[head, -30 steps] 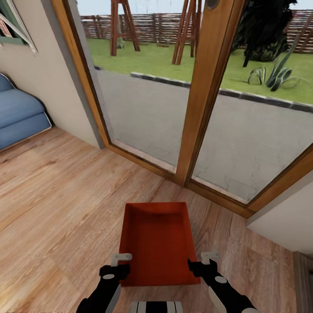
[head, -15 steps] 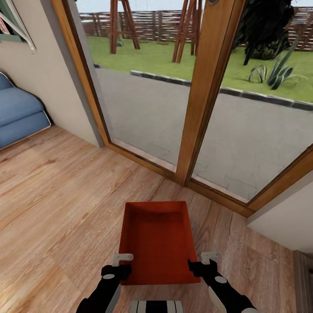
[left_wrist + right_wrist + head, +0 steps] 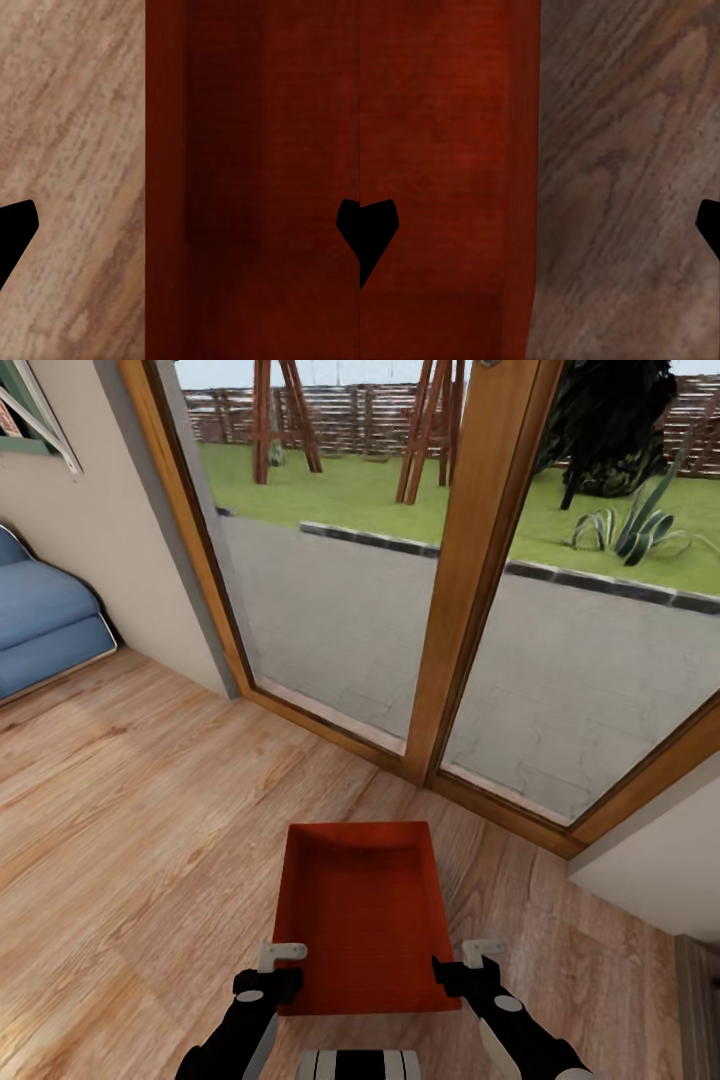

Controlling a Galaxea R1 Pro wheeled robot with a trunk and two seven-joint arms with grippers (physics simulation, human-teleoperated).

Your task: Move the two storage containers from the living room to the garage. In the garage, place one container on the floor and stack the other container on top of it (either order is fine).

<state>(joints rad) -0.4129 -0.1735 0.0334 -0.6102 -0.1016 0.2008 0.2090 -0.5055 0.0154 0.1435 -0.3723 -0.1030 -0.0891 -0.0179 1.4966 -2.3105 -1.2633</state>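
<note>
One rust-red storage container (image 3: 362,910) lies on the light wood-plank floor of the living room, just in front of me, open side up and with nothing in it. My left gripper (image 3: 283,968) is at its near left corner and my right gripper (image 3: 460,963) at its near right corner. In the left wrist view the left gripper (image 3: 180,225) is open, and the container's side wall (image 3: 165,150) stands between its wide-apart fingertips. In the right wrist view the right gripper (image 3: 540,225) is open in the same way astride the other wall (image 3: 521,150). No finger visibly touches the container.
Wood-framed glass doors (image 3: 470,560) stand close ahead, with a paved path and lawn behind the glass. A blue cushion seat (image 3: 40,625) is at the far left against the wall. A white wall corner (image 3: 650,860) juts in at the right. Open plank floor (image 3: 130,840) spreads to the left.
Almost nothing differs. The container's far edge sits a few pixels higher in the picture than one second ago. Both grippers are where they were.
</note>
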